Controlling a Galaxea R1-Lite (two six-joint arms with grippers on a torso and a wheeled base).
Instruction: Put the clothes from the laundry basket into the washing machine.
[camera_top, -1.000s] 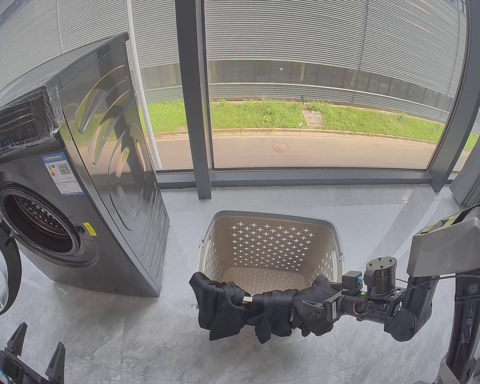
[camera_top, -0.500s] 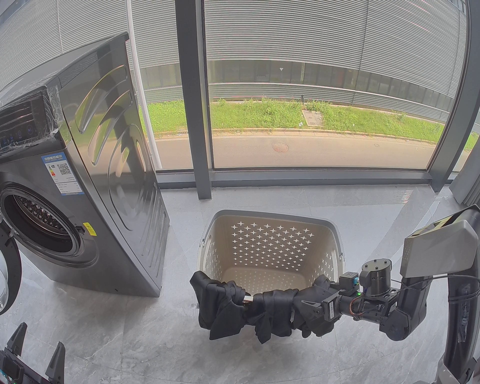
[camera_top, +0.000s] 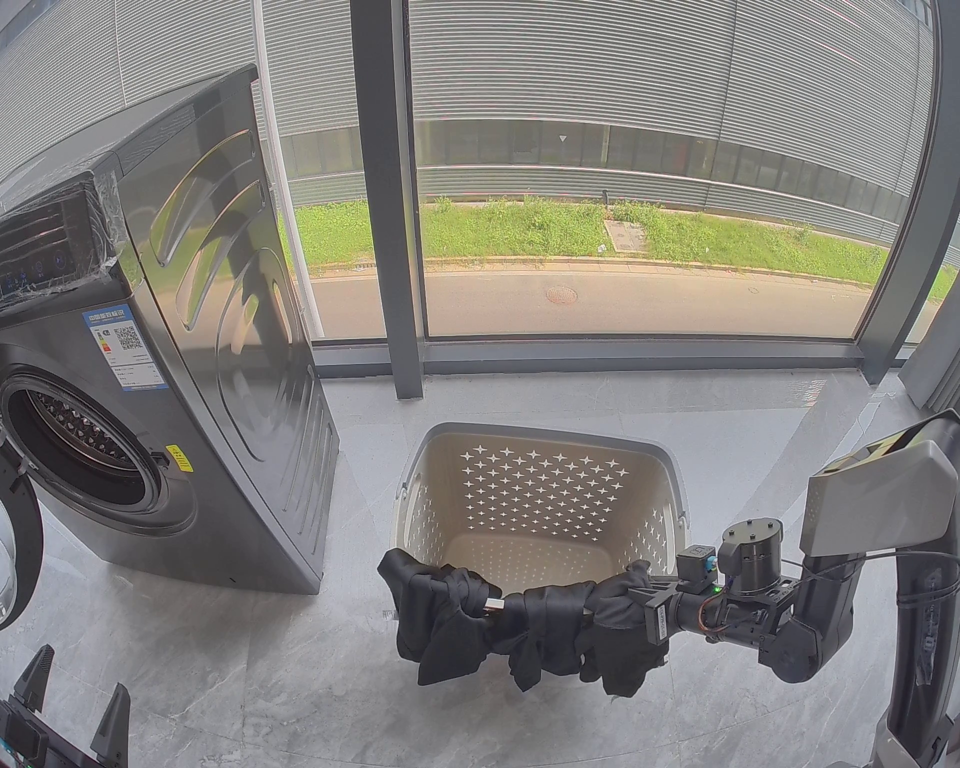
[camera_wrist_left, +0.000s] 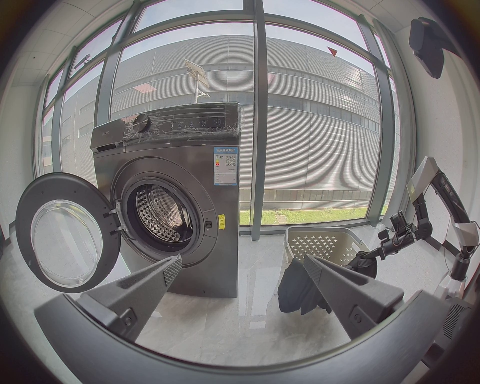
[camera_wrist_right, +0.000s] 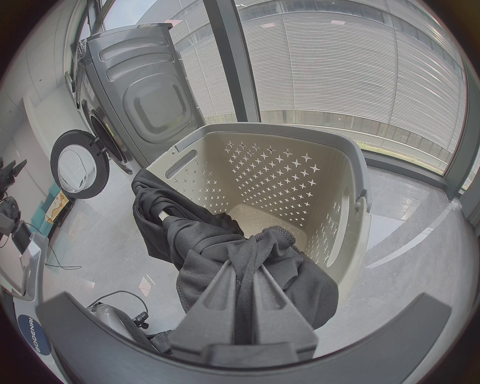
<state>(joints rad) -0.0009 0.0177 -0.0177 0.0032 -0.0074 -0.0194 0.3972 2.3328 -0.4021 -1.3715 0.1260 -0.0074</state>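
A black garment (camera_top: 520, 625) lies draped along the near rim of the beige laundry basket (camera_top: 545, 432) on the floor. My right gripper (camera_top: 632, 612) is shut on the garment's right end (camera_wrist_right: 225, 245), and the cloth bunches between its fingers (camera_wrist_right: 220, 295). The grey washing machine (camera_top: 200, 330) stands to the left with its round door (camera_wrist_left: 65, 232) swung open and the drum (camera_wrist_left: 160, 215) showing. My left gripper (camera_top: 80, 675) is open and holds nothing, low at the near left, well apart from basket and machine.
Tall windows and a dark pillar (camera_top: 385, 200) rise behind the basket. Bare grey floor (camera_top: 250, 660) runs between the machine and the basket. The basket's inside (camera_wrist_right: 280, 165) holds no other clothes that I can see.
My right arm has barely moved. The garment's right end has gathered at the gripper and hangs lower over the rim. The left arm has not moved.
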